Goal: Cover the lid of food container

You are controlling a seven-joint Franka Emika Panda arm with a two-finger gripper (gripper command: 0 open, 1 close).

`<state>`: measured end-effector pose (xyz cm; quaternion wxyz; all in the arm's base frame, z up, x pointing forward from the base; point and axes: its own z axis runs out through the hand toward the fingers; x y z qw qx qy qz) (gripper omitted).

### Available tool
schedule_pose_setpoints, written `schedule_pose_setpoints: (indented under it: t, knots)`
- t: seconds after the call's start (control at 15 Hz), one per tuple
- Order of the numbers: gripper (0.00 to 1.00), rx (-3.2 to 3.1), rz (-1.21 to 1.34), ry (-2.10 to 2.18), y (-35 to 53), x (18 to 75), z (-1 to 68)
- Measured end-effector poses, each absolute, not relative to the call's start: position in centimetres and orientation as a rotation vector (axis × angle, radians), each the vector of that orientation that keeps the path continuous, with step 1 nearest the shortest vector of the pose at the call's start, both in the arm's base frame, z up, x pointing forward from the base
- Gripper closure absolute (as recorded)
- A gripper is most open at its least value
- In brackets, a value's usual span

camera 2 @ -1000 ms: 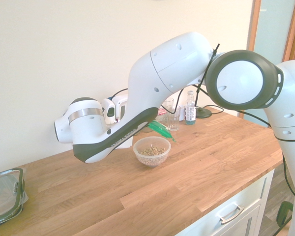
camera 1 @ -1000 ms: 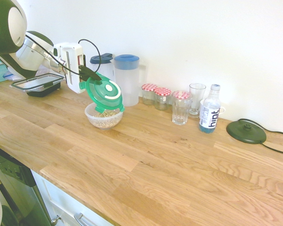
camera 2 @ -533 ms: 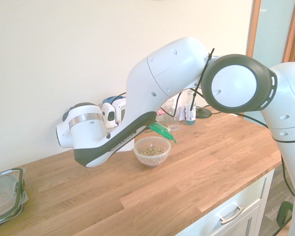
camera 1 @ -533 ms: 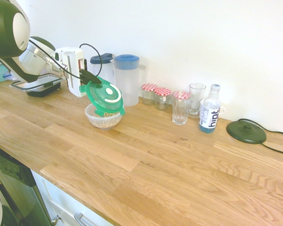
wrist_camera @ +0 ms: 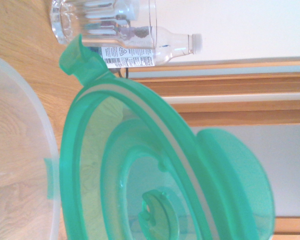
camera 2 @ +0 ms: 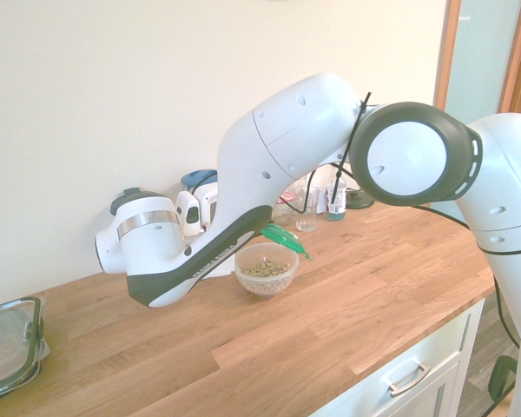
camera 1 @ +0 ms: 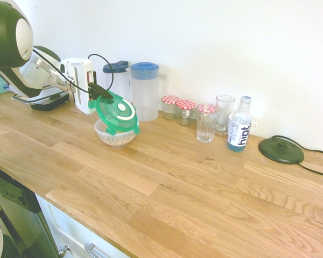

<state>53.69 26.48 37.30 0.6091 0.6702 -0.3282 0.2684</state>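
The green lid (camera 1: 117, 112) with its white ring and centre disc hangs tilted over the food container (camera 1: 114, 134), a clear bowl of beige bits on the wooden counter. The lid's lower edge sits at or just above the bowl's rim. My gripper (camera 1: 99, 90) is shut on the lid's upper left edge. From the other side, the lid (camera 2: 282, 236) shows as a green sliver behind the forearm, above the bowl (camera 2: 266, 269). In the wrist view the lid's underside (wrist_camera: 140, 165) fills the picture, with the bowl's clear rim (wrist_camera: 47, 150) beside it.
Behind the bowl stand two clear pitchers with blue lids (camera 1: 144, 88). Red-checked jars (camera 1: 177, 107), two glasses (camera 1: 206, 122) and a water bottle (camera 1: 239, 129) line the wall. A black kettle base (camera 1: 281, 150) lies far right. A black-rimmed rectangular container (camera 2: 9, 347) sits at the counter's other end.
The lid has come down and tipped flatter over the bowl. The wrist and forearm have shifted lower and a little away from the pitchers.
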Motion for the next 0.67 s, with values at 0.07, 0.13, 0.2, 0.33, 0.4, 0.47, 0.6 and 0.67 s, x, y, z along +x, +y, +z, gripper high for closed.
schedule_pose_setpoints:
  t: [0.07,0.13,0.2,0.33,0.4,0.47,0.6,0.67]
  knots:
    - [1.0,1.548,0.62,-0.758,26.48,53.69,37.3]
    - [1.0,1.548,0.62,-0.758,26.48,53.69,37.3]
    - [1.0,1.548,0.62,-0.758,26.49,53.69,37.29]
    - [1.0,1.55,0.621,-0.761,26.53,53.75,37.42]
    - [1.0,1.552,0.623,-0.765,26.57,53.83,37.58]
    - [1.0,1.553,0.624,-0.768,26.6,53.87,37.68]
    - [1.0,1.556,0.626,-0.774,26.65,53.99,37.94]
    - [1.0,1.557,0.627,-0.777,26.68,54.04,38.05]
